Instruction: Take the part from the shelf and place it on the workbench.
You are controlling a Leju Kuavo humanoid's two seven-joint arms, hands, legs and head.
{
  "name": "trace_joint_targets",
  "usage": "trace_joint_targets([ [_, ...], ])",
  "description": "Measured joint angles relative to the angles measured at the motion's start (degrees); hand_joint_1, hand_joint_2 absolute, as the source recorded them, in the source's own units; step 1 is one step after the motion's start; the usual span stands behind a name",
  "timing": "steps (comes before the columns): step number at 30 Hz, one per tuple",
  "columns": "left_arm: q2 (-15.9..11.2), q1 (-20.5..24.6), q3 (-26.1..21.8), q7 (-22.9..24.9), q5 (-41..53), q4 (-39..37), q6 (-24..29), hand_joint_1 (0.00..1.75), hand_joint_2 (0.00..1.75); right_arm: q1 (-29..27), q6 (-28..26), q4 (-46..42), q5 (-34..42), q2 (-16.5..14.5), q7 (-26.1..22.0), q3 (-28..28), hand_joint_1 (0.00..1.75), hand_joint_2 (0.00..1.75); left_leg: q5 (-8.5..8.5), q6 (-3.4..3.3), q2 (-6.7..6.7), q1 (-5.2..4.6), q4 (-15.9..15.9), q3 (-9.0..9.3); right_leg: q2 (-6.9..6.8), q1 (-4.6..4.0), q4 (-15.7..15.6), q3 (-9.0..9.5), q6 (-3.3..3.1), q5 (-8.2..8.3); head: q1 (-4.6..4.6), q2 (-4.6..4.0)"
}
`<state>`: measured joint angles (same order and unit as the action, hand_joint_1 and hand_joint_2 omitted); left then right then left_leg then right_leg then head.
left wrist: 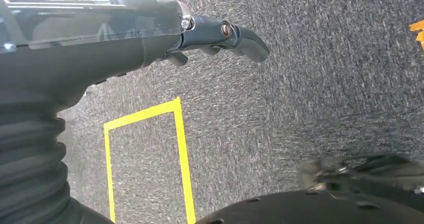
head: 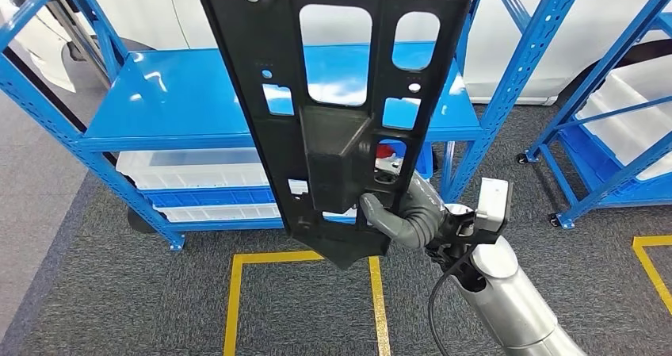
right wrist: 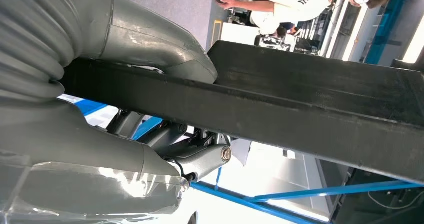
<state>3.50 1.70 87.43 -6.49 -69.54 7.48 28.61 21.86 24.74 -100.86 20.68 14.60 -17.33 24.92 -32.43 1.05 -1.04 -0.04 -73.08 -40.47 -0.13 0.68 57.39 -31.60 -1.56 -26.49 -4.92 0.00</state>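
We hold the part (head: 325, 110), a long black plastic panel with window cut-outs, in our right hand (head: 408, 213), clear of the shelf (head: 182, 102). The thumb and fingers (right wrist: 150, 39) clamp its near end from the right side, so the long axis runs up and away from the hand, standing nearly upright in front of the head camera (it blocks much of our forward view). Our left hand (left wrist: 220, 37) hangs over the carpet (left wrist: 325, 84) holding nothing, fingers loosely apart. The blue shelf sits just beyond the panel's far end, and a second rack (head: 618, 118) stands to the right. The open floor with yellow tape (head: 238, 292) lies near us, so turning away looks feasible, with care for the tall free end near the uprights.
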Motion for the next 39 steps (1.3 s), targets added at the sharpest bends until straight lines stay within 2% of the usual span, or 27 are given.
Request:
trace_joint_targets([
  [1, 0.00, 0.07, 0.00, -0.02, -0.01, -0.01, 0.00, 0.00, 1.75, -0.03, 0.00, 0.01, 0.00, 0.00, 0.00, 0.00, 1.75, 1.75, -0.25, 0.06, 0.00, 0.02, -1.78, -0.55, -0.02, -0.04, 0.07, -0.13, 0.01, 0.07, 0.00, 0.00],
  [2, 0.00, 0.07, 0.00, -0.01, -0.01, -0.01, 0.00, 0.00, 1.75, -0.06, 0.00, 0.01, 0.00, 0.00, 0.00, 0.00, 1.75, 1.75, 0.67, 0.04, 0.00, 0.04, -1.20, 0.04, 0.00, -0.07, 0.14, -0.20, 0.04, 0.12, 0.00, 0.00],
  [3, -0.01, -0.01, 0.00, 0.02, 0.00, -0.03, 0.00, 0.00, 1.75, -0.07, 0.00, 0.02, 0.00, 0.00, 0.00, 0.00, 1.75, 1.75, 2.47, -0.08, 0.00, 0.05, 1.76, 1.74, 0.05, -0.07, 0.23, -0.21, 0.09, 0.12, 0.00, 0.00],
  [4, -0.01, -0.16, 0.00, 0.06, 0.01, -0.04, 0.00, 0.00, 1.75, -0.07, 0.00, 0.02, 0.00, 0.00, 0.00, 0.00, 1.75, 1.75, 4.42, -0.28, 0.02, 0.05, 6.17, 4.07, 0.11, -0.09, 0.31, -0.21, 0.16, 0.09, 0.00, 0.00],
  [6, -0.02, -0.44, 0.00, 0.15, 0.03, -0.07, 0.00, 0.00, 1.75, -0.05, 0.00, 0.01, -0.01, 0.00, 0.00, 0.00, 1.75, 1.75, 6.55, -0.89, 0.02, -0.09, 13.26, 7.81, 0.23, -0.23, 0.44, -0.34, 0.54, 0.07, 0.00, 0.00],
  [7, -0.01, -0.51, 0.00, 0.17, 0.03, -0.08, 0.00, 0.00, 1.75, -0.06, 0.00, 0.00, -0.01, 0.00, 0.00, 0.00, 1.75, 1.75, 6.69, -1.20, -0.01, -0.18, 14.79, 8.53, 0.26, -0.29, 0.49, -0.45, 0.82, 0.11, 0.00, 0.00],
  [9, 0.02, -0.50, 0.00, 0.17, 0.03, -0.08, 0.00, 0.00, 1.75, -0.06, 0.00, -0.01, -0.02, 0.01, 0.00, 0.00, 1.75, 1.75, 6.77, -1.76, -0.11, -0.21, 15.26, 8.47, 0.26, -0.38, 0.48, -0.63, 1.52, 0.26, -0.01, 0.00],
  [11, 0.06, -0.49, 0.00, 0.17, 0.03, -0.08, 0.00, 0.00, 1.75, -0.02, 0.00, -0.01, -0.02, 0.02, 0.00, -0.01, 1.75, 1.75, 7.07, -2.38, -0.08, 0.06, 15.75, 8.40, 0.29, -0.37, 1.56, -1.12, 2.19, -0.66, -0.01, 0.00],
  [13, 0.09, -0.49, 0.00, 0.17, 0.03, -0.09, -0.01, 0.00, 1.75, -0.01, 0.00, -0.02, -0.02, 0.02, 0.00, -0.02, 1.75, 1.75, 7.36, -2.89, 0.04, 0.19, 16.03, 8.25, 0.30, -0.24, 6.64, -3.40, 2.73, -3.95, 0.00, 0.00],
  [15, 0.10, -0.50, 0.00, 0.17, 0.03, -0.08, -0.02, 0.00, 1.75, -0.14, 0.00, -0.01, -0.02, 0.01, 0.00, -0.02, 1.75, 1.75, 7.46, -3.10, 0.08, 0.11, 15.97, 7.92, 0.28, -0.12, 14.47, -7.03, 3.08, -7.49, 0.00, 0.00],
  [16, 0.10, -0.49, 0.00, 0.17, 0.03, -0.08, -0.03, 0.00, 1.75, -0.22, 0.00, 0.01, -0.02, 0.00, 0.00, -0.02, 1.75, 1.75, 7.49, -3.15, 0.07, 0.08, 15.92, 7.79, 0.28, -0.06, 16.89, -8.14, 3.18, -7.93, 0.00, 0.00],
  [17, 0.11, -0.49, 0.00, 0.17, 0.03, -0.08, -0.03, 0.00, 1.75, -0.26, 0.00, 0.01, -0.02, 0.00, 0.00, -0.02, 1.75, 1.75, 7.50, -3.16, 0.04, 0.07, 15.84, 7.72, 0.27, 0.00, 17.12, -8.17, 3.21, -7.17, 0.00, 0.00],
  [18, 0.11, -0.49, 0.00, 0.17, 0.03, -0.09, -0.04, 0.00, 1.75, -0.26, 0.00, 0.02, -0.02, 0.01, 0.00, -0.02, 1.75, 1.75, 7.48, -3.12, 0.01, 0.07, 15.74, 7.71, 0.27, 0.04, 14.93, -7.00, 3.17, -5.39, 0.00, 0.00],
  [20, 0.14, -0.47, 0.00, 0.17, 0.03, -0.09, -0.04, 0.00, 1.75, -0.18, 0.00, 0.02, -0.02, 0.02, 0.00, -0.02, 1.75, 1.75, 7.37, -2.88, -0.07, 0.00, 15.45, 7.69, 0.28, -0.01, 6.74, -2.74, 2.84, -1.73, 0.00, 0.00],
  [21, 0.16, -0.46, 0.00, 0.16, 0.03, -0.09, -0.04, 0.00, 1.75, -0.16, 0.00, 0.01, -0.02, 0.02, -0.01, -0.02, 1.75, 1.75, 7.35, -2.65, -0.11, -0.07, 15.32, 7.62, 0.32, -0.15, 3.54, -1.15, 2.59, -0.71, 0.00, 0.00],
  [22, 0.17, -0.46, 0.00, 0.15, 0.03, -0.09, -0.04, 0.00, 1.75, -0.13, 0.00, 0.01, -0.01, 0.02, -0.01, -0.02, 1.75, 1.75, 7.36, -2.37, -0.14, -0.13, 15.20, 7.53, 0.36, -0.28, 1.60, -0.28, 2.30, -0.40, 0.00, 0.00],
  [25, 0.15, -0.45, 0.00, 0.10, 0.03, -0.09, -0.03, 0.00, 1.75, -0.11, 0.00, -0.01, -0.01, 0.04, 0.00, -0.02, 1.75, 1.75, 7.45, -1.44, -0.17, -0.24, 15.11, 7.29, 0.37, -0.25, 0.68, -0.35, 1.36, -0.27, 0.00, 0.00],
  [27, 0.09, -0.42, 0.00, 0.07, 0.02, -0.10, -0.01, 0.00, 1.75, -0.08, 0.00, -0.02, 0.01, 0.03, -0.01, -0.02, 1.75, 1.75, 5.74, -0.77, -0.11, -0.26, 12.83, 6.19, 0.26, 0.09, 0.25, -0.35, 0.65, 0.10, -0.01, 0.00],
  [28, 0.07, -0.36, 0.00, 0.05, 0.01, -0.11, 0.00, 0.00, 1.75, -0.08, 0.00, -0.03, 0.01, 0.01, -0.01, -0.02, 1.75, 1.75, 3.92, -0.47, -0.08, -0.21, 9.80, 4.81, 0.18, 0.16, 0.13, -0.37, 0.40, 0.25, -0.02, 0.00],
  [30, 0.07, -0.11, 0.00, -0.01, 0.00, -0.11, 0.00, 0.00, 1.75, -0.11, 0.00, -0.03, 0.02, 0.00, 0.00, -0.02, 1.75, 1.75, 0.08, -0.04, -0.08, -0.09, 1.59, 1.13, 0.08, 0.06, 0.13, -0.52, 0.21, 0.34, -0.02, 0.00],
  [31, 0.07, 0.00, 0.00, -0.04, -0.01, -0.11, 0.00, 0.00, 1.75, -0.15, 0.00, -0.03, 0.02, 0.00, 0.00, -0.02, 1.75, 1.75, -0.74, 0.07, -0.08, -0.05, -1.43, -0.23, 0.04, 0.02, 0.14, -0.54, 0.19, 0.36, -0.01, 0.00],
  [32, 0.07, 0.07, 0.00, -0.05, -0.01, -0.11, 0.00, 0.00, 1.75, -0.17, 0.00, -0.03, 0.01, 0.00, 0.00, -0.02, 1.75, 1.75, -0.28, 0.10, -0.08, -0.01, -2.24, -0.56, 0.04, 0.00, 0.16, -0.52, 0.18, 0.37, -0.01, 0.00],
  [33, 0.07, 0.06, 0.00, -0.04, 0.00, -0.11, 0.00, 0.00, 1.75, -0.18, 0.00, -0.03, 0.01, 0.00, 0.00, -0.02, 1.75, 1.75, 1.27, 0.06, -0.08, 0.03, -0.63, 0.24, 0.08, 0.00, 0.18, -0.46, 0.20, 0.35, -0.01, 0.00],
  [35, 0.04, -0.17, 0.00, 0.05, 0.02, -0.11, 0.00, 0.00, 1.75, -0.16, 0.00, -0.04, 0.00, 0.00, 0.00, -0.02, 1.75, 1.75, 5.38, -0.26, -0.06, 0.08, 7.66, 4.28, 0.24, -0.03, 0.27, -0.31, 0.38, 0.24, -0.01, 0.00],
  [36, 0.03, -0.31, 0.00, 0.09, 0.02, -0.11, 0.00, 0.00, 1.75, -0.15, 0.00, -0.04, 0.00, 0.00, 0.00, -0.02, 1.75, 1.75, 6.69, -0.57, -0.07, 0.02, 11.34, 6.17, 0.34, -0.10, 0.31, -0.33, 0.57, 0.16, -0.01, 0.00],
  [37, 0.02, -0.40, 0.00, 0.11, 0.02, -0.11, 0.00, 0.00, 1.75, -0.15, 0.00, -0.05, 0.00, 0.00, 0.00, -0.02, 1.75, 1.75, 7.28, -0.88, -0.09, -0.06, 13.85, 7.39, 0.41, -0.18, 0.39, -0.36, 0.84, 0.10, -0.01, 0.00],
  [39, 0.02, -0.46, 0.00, 0.13, 0.02, -0.11, 0.00, 0.00, 1.75, -0.15, 0.00, -0.05, -0.01, 0.00, 0.00, -0.02, 1.75, 1.75, 7.25, -1.52, -0.19, -0.19, 15.02, 7.83, 0.46, -0.31, 0.42, -0.51, 1.50, 0.11, 0.00, 0.00],
])
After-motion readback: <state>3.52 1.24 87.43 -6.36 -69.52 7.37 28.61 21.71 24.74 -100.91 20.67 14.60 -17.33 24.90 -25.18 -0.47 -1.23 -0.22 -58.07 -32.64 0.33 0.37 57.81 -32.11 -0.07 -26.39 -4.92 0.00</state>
